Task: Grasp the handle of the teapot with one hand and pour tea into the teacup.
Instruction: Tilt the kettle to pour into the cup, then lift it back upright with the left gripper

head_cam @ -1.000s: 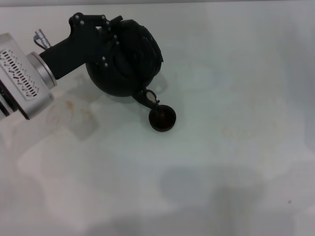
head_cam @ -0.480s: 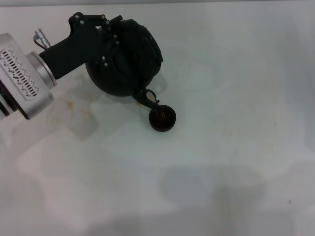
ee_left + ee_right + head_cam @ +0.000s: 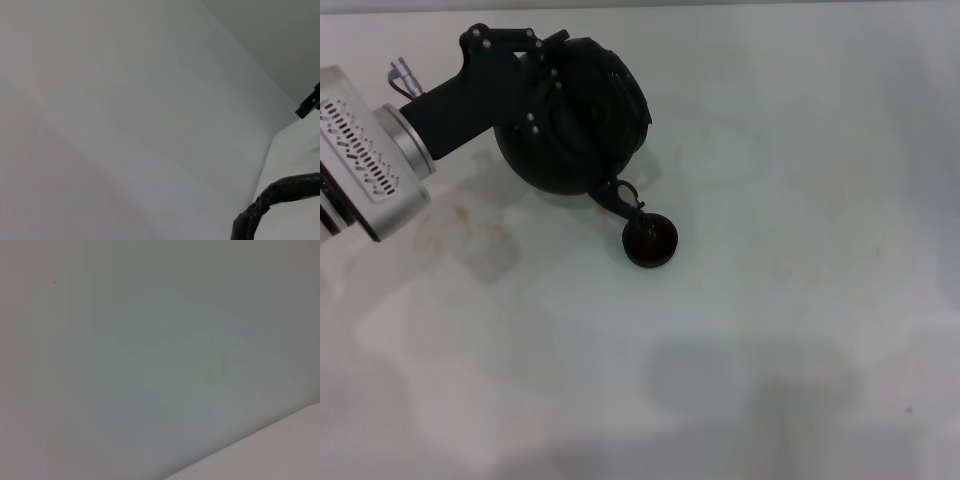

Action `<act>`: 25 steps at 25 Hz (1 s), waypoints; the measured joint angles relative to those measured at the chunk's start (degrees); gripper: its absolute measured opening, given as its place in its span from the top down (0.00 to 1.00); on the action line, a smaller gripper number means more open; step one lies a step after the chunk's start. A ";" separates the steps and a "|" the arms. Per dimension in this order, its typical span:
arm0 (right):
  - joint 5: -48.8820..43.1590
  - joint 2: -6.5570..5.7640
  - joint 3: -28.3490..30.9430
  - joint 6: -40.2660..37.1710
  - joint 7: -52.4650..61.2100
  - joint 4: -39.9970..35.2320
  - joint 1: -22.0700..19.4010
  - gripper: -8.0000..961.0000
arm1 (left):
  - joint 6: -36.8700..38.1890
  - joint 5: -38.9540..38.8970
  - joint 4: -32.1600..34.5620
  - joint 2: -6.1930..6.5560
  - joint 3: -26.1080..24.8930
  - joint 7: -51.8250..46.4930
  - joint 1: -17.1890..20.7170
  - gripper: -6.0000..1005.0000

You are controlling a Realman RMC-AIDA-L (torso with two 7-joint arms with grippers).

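The round black teapot [image 3: 582, 118] hangs tilted at the table's far left in the head view. Its short spout [image 3: 618, 197] points down over the rim of the small dark teacup [image 3: 650, 242]. My left gripper [image 3: 542, 55] reaches in from the left and sits over the top of the pot, shut on the handle, which it hides in that view. A rough, wrapped arc of the handle [image 3: 272, 195] shows in the left wrist view. The right gripper is out of view; the right wrist view shows only bare surface.
The white table [image 3: 800, 300] stretches right of and in front of the cup. Faint brownish stains [image 3: 470, 225] mark the surface below the left arm's silver wrist [image 3: 370, 160].
The left arm and the tilted teapot have shifted only very slightly. The teacup has stayed in place under the spout.
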 joint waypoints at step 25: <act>-0.10 0.00 0.00 0.00 0.17 0.52 -0.01 0.14 | 1.55 -5.84 -2.27 -0.13 -0.44 -3.62 1.39 0.89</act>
